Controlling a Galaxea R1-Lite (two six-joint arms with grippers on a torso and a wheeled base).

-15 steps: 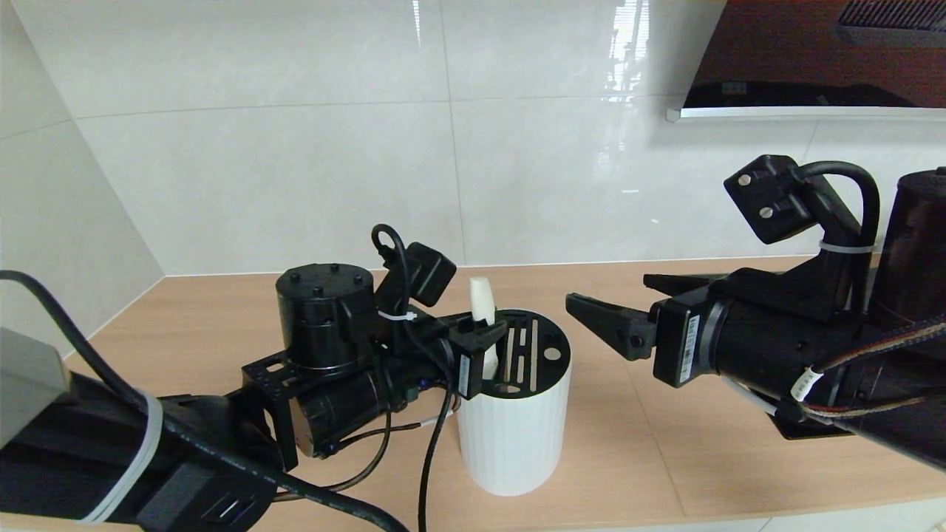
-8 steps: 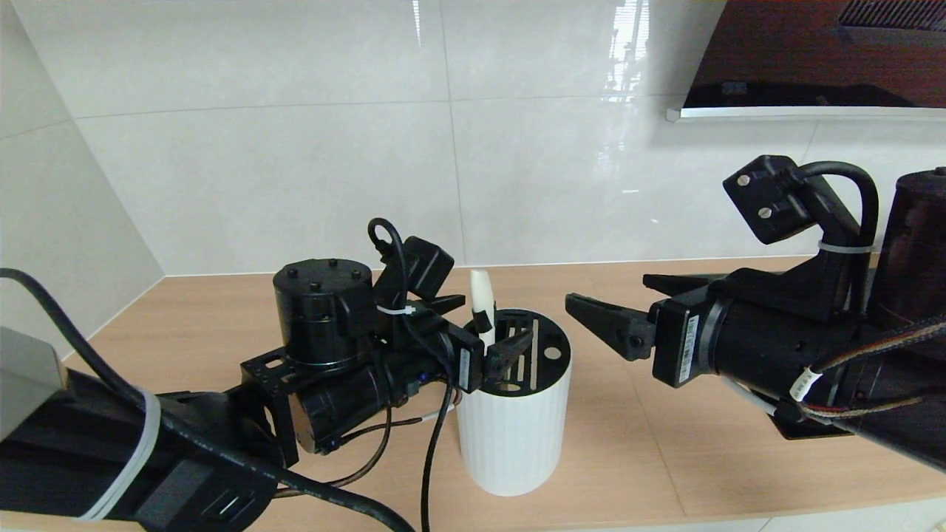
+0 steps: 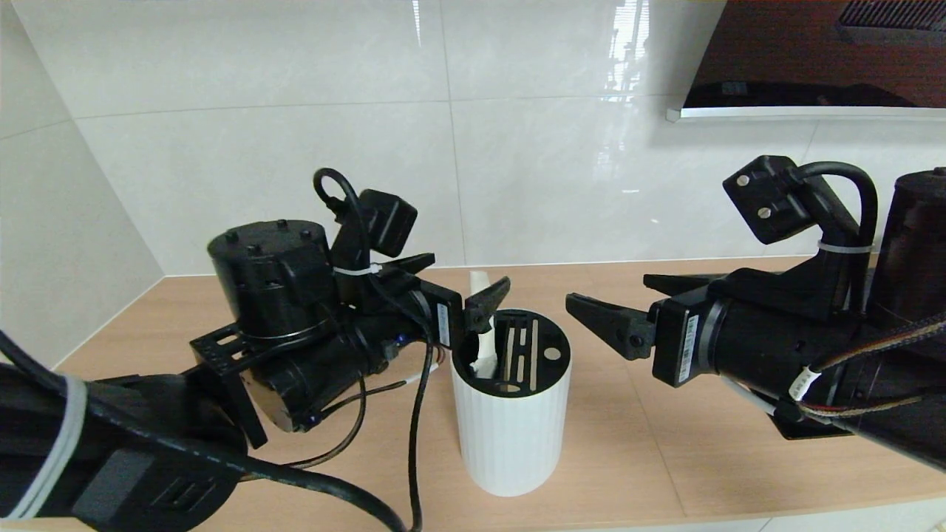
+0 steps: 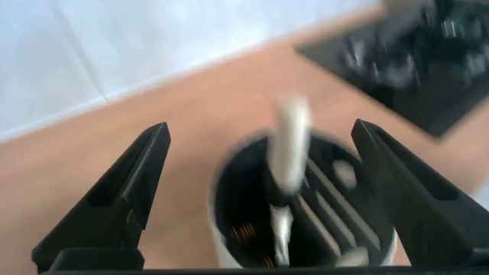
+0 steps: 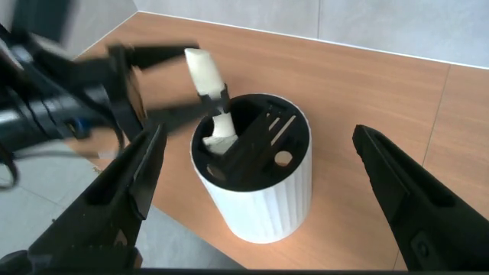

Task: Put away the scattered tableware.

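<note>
one pale wooden counter [image 3: 628, 443] carries a white ribbed cylindrical holder with a black slotted top [image 3: 510, 428]. left gripper [image 3: 470, 270], jaws spread and empty, sits at the holder's 10 o'clock. it is nearer than the right gripper [image 3: 607, 290], also spread, at 3 o'clock. the white-handled utensil [image 3: 486, 346] stands in the top's 9 o'clock opening, long axis near upright.

Lower end of white utensil [image 3: 479, 283] hidden inside holder [image 3: 510, 436]; kind unclear
</note>
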